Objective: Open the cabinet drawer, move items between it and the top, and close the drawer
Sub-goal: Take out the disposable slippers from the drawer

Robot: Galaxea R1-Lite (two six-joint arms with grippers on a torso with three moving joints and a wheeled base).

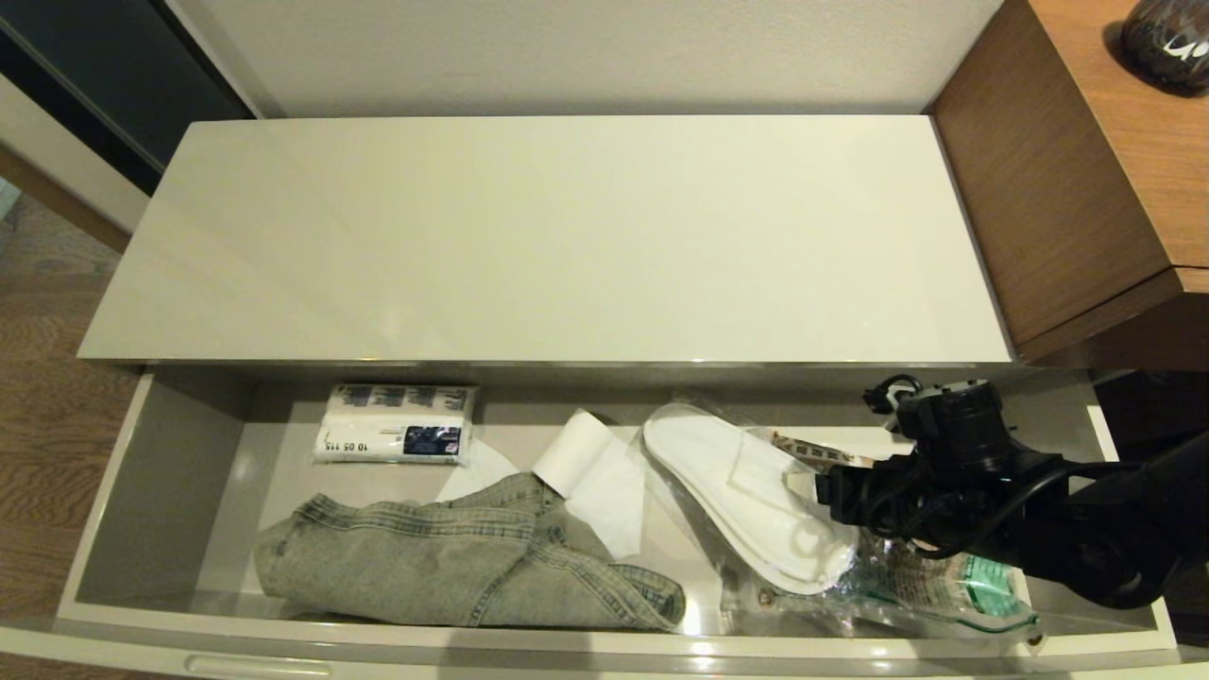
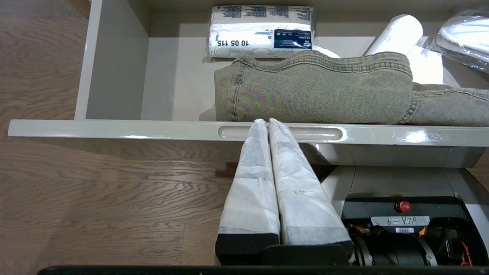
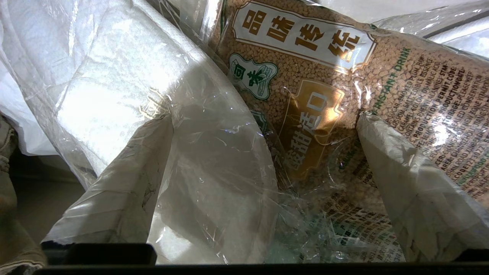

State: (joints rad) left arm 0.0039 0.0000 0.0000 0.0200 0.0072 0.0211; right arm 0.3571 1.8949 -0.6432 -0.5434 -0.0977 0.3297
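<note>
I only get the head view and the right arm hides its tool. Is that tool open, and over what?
Observer: The right tool is open, straddling the wrapped slippers.
Operator: Anything else under it?
Observer: A brown-and-green packet lies beneath the wrap.
Operator: Where is the left tool?
Observer: The left tool is shut, outside the drawer, tips at a front handle recess.

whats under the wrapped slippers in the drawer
A brown-and-green printed packet lies partly beneath the wrapped slippers in the drawer; the right gripper, open, hangs over both. How far under it reaches is covered.
</note>
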